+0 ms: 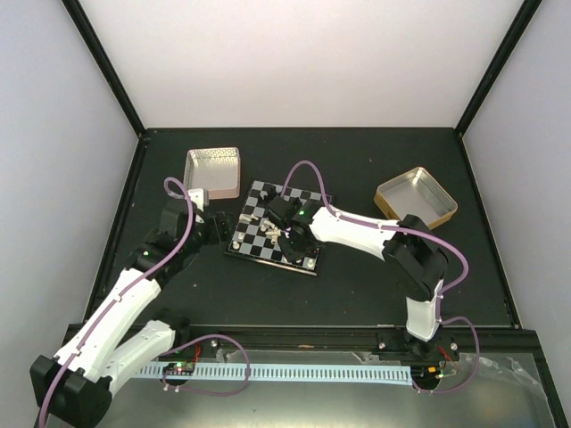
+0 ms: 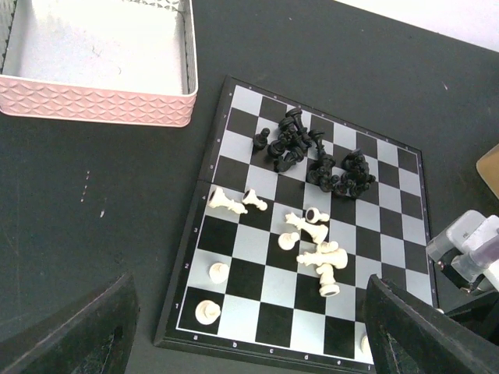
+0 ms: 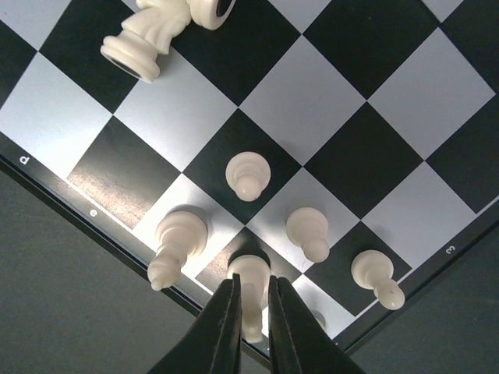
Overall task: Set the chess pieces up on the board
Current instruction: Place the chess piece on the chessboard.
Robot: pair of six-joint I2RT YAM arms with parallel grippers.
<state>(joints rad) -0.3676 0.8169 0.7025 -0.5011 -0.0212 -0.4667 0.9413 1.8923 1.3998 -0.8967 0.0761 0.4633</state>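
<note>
The right gripper [image 3: 251, 288] is clenched on a small cream-white chess piece [image 3: 249, 269] at the edge of the black-and-grey checkered board [image 3: 327, 101]. The piece is probably light, rigid and slippery, so it is best held mid-body. The left gripper [image 2: 249, 312] gapes, empty.

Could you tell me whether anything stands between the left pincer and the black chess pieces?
Yes: scattered white pieces lie on the board between the open left pincer and the black pieces.

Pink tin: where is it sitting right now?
In the overhead view, the pink tin sits toward the far left of the table, just beyond the chessboard; the gold tin lies opposite, on the right.
</note>
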